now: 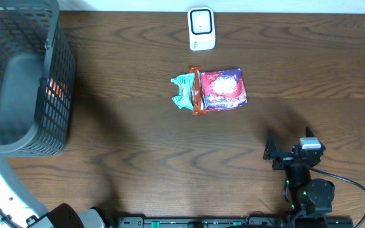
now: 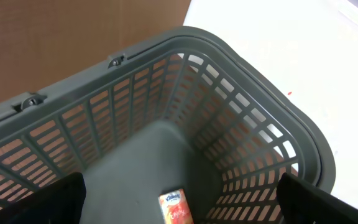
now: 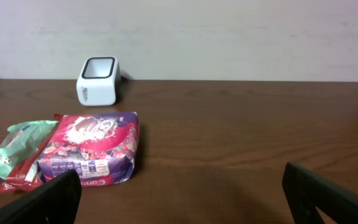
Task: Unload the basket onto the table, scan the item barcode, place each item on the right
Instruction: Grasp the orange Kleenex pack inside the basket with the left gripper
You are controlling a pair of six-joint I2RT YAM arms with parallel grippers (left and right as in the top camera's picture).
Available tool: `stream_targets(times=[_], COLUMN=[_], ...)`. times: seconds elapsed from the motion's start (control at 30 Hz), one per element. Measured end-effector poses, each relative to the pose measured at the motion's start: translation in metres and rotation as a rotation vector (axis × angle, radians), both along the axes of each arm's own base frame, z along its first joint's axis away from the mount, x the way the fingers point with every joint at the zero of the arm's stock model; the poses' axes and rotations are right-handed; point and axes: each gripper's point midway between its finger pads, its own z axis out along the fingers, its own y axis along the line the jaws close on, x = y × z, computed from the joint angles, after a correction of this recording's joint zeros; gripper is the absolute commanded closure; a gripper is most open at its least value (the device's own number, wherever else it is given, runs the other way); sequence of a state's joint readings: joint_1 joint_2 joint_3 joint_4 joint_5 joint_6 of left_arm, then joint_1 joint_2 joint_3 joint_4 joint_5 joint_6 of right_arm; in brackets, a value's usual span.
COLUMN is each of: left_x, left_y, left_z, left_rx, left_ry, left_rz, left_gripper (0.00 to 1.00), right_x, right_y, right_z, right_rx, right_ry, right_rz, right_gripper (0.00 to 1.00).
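While neither arm holds anything, the scan looks not yet begun: at the overhead frame's lower right the right gripper [image 1: 272, 151] has its jaws wide apart, and the left gripper [image 2: 179, 183], equally spread, looks into the grey basket [image 1: 51, 101] at the left edge, where a small packet [image 2: 176, 208] seems to read Kleenex. Mid-frame, the purple snack bag [image 1: 224, 88], orange stick [image 1: 197, 94] and green packet [image 1: 184, 90] lie touching, their print unreadable. At the top edge stands the white scanner [image 1: 201, 28]; picking and presenting remain.

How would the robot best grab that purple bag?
Likely the right edge of the bag, coming from the right: it lies flat, an orange packet crowds its left edge, and the open right gripper sits on that free side.
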State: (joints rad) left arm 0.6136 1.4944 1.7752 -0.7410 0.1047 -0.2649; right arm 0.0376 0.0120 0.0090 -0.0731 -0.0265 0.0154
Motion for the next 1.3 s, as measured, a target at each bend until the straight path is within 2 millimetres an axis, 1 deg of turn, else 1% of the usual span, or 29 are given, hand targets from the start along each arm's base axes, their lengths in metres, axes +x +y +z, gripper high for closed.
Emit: stream_targets(times=[0.13,0.3,0.37,0.43,0.57,0.7,0.83,0.93,1.03,1.3], left_x=[0.000,0.005,0.008,0.014,0.033,0.052,0.063,0.067,0.075,0.098], left_y=[0.000,0.003,0.005,0.008,0.014,0.021,0.027,0.027,0.022,-0.007], left_z=[0.000,0.006,0.003,-0.006,-0.035,-0.072,-0.112,-0.134,-0.152,-0.186], left_rx=[0.000,0.018,0.016,0.006,-0.028,-0.077,-0.171,-0.217,-0.243,-0.248], left_ry=[0.000,-0.026,-0.023,-0.009,0.043,0.101,0.150,0.186,0.214,0.295], left_rz=[0.000,0.000,-0.001,-0.004,-0.015,-0.020,0.018,0.031,0.024,-0.013], left_gripper=[0.02,0.02,0.02,0.02,0.02,0.02,0.02,0.02,0.02,0.02], right_x=[0.000,0.000,0.000,0.000,0.000,0.000,0.000,0.000,0.000,0.000], right_y=[0.000,0.000,0.000,0.000,0.000,0.000,0.000,0.000,0.000,0.000], right_z=[0.000,0.000,0.000,0.000,0.000,0.000,0.000,0.000,0.000,0.000], right_rx=[0.000,0.000,0.000,0.000,0.000,0.000,0.000,0.000,0.000,0.000], right_ry=[0.000,0.000,0.000,0.000,0.000,0.000,0.000,0.000,0.000,0.000], right_rz=[0.000,0.000,0.000,0.000,0.000,0.000,0.000,0.000,0.000,0.000], right_gripper=[0.01,0.01,0.01,0.01,0.01,0.01,0.01,0.01,0.01,0.01])
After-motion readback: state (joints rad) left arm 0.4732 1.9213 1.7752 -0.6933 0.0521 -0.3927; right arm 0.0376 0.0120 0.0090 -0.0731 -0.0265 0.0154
